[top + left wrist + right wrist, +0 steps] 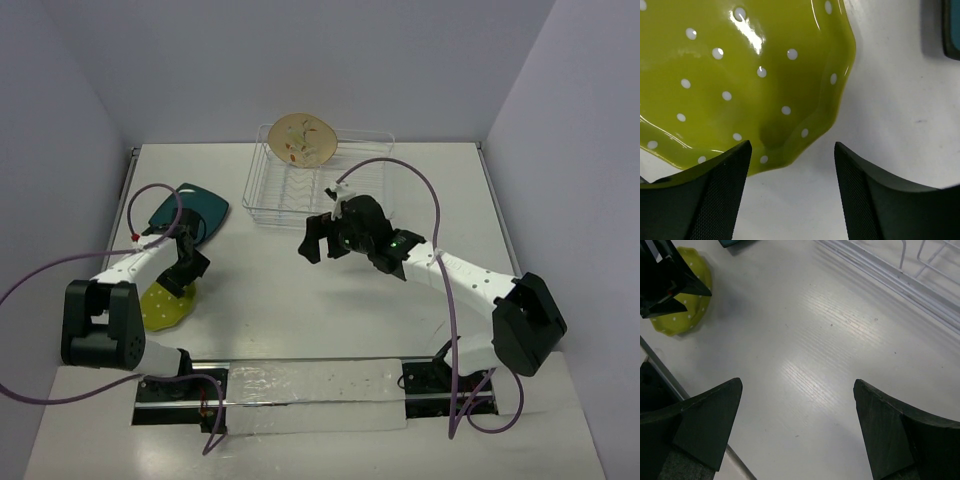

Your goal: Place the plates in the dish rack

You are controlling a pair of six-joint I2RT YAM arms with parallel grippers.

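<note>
Beige floral plate (306, 140) stands on edge at the far side of the dish rack (360, 160). Lime-green dotted plate (740, 75) lies flat on the table (300, 320), near left. Teal plate (195, 210) lies flat just beyond it, close by.

Left gripper (792, 150) hangs over the green plate's wavy rim, jaws apart, one finger above the plate and the other above bare table. Right gripper (797, 390) is over open table in front of the rack, jaws apart, holding nothing.

Risk: the rim is glossy and sits low. A shallow pinch would likely slip off, or shove the plate toward the teal one.
</note>
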